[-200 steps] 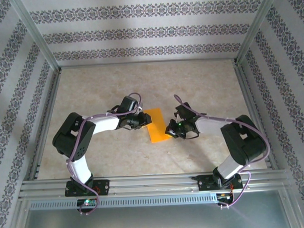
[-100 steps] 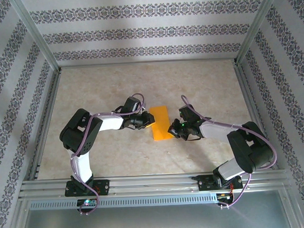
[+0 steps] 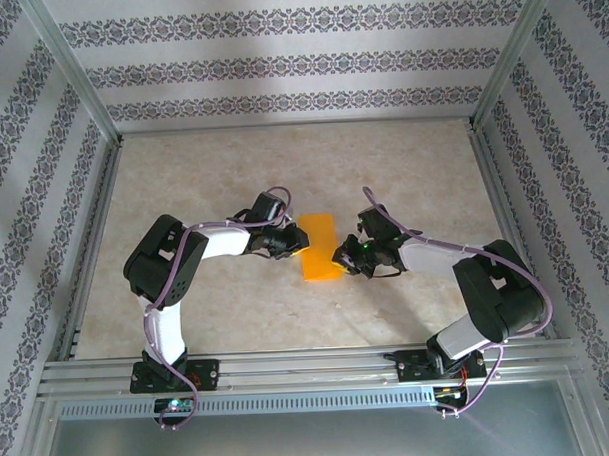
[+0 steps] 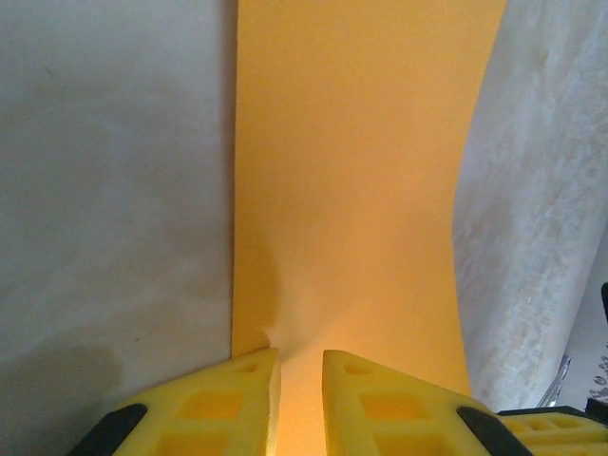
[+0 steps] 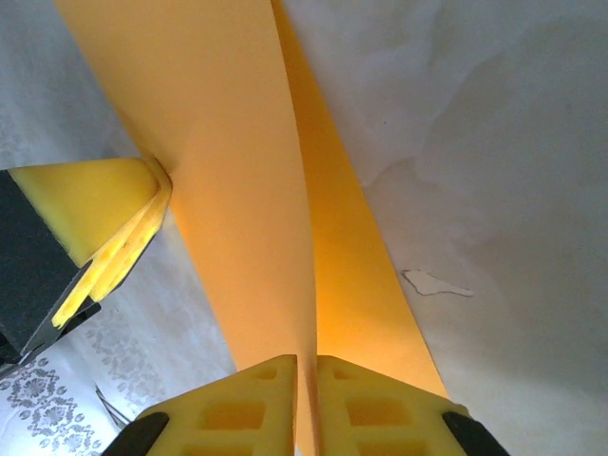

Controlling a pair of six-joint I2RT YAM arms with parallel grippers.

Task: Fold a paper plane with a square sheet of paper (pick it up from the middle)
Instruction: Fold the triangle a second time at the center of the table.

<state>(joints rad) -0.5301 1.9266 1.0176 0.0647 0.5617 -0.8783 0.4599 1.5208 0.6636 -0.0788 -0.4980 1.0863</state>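
Left gripper (image 4: 301, 356): jaws drawn narrow, yellow foam fingers (image 4: 228, 394) resting apart on the orange sheet of paper (image 4: 351, 171) by its left edge; a small wrinkle is seen in the paper at the left fingertip.
Right gripper (image 5: 306, 361): jaws nearly together, the upper layer of the sheet is clamped between the yellow pads (image 5: 252, 404); a lower layer is seen beside it on the right.
Sheet position: a narrow folded rectangle is seen from the top camera, mid-desk (image 3: 402, 165), between both grippers, long axis running away from the arm bases.
Gripper sides: sheet's left edge is met by the left gripper, near-right corner by the right gripper.
Cross view: one yellow finger of the left gripper is seen touching the sheet's far edge in the right wrist view.
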